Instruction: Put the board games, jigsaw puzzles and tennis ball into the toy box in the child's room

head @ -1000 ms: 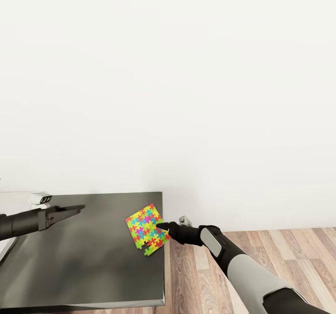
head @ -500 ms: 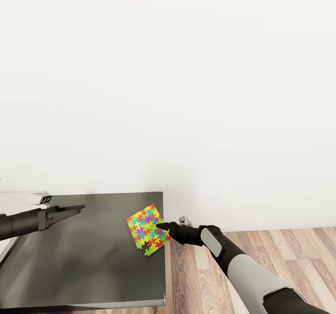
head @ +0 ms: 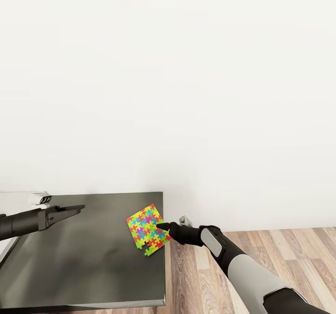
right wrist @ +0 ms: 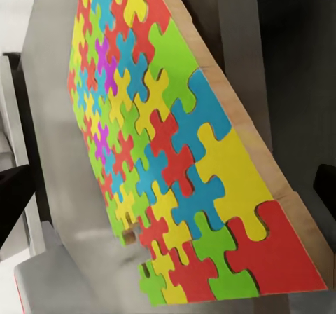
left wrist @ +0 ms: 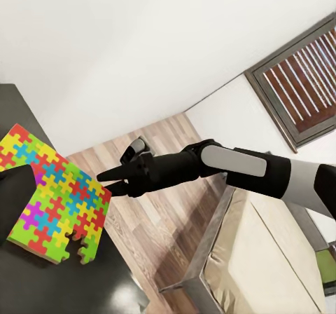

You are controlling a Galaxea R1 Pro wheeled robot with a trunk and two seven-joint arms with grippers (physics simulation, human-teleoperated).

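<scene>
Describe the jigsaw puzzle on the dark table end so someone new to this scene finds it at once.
Start at the dark grey table standing against the white wall. Go to its edge nearest the wood floor, where the right gripper reaches in from the side. The jigsaw puzzle is the thin square slab there, one corner hanging past the edge: a patchwork of red, yellow, green and blue interlocking pieces, the only colourful thing on the dark top.

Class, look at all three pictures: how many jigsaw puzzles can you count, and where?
1. The jigsaw puzzle lies at the right edge of the dark table, its corner overhanging, at the right gripper. Another may lie outside the pictures.
</scene>
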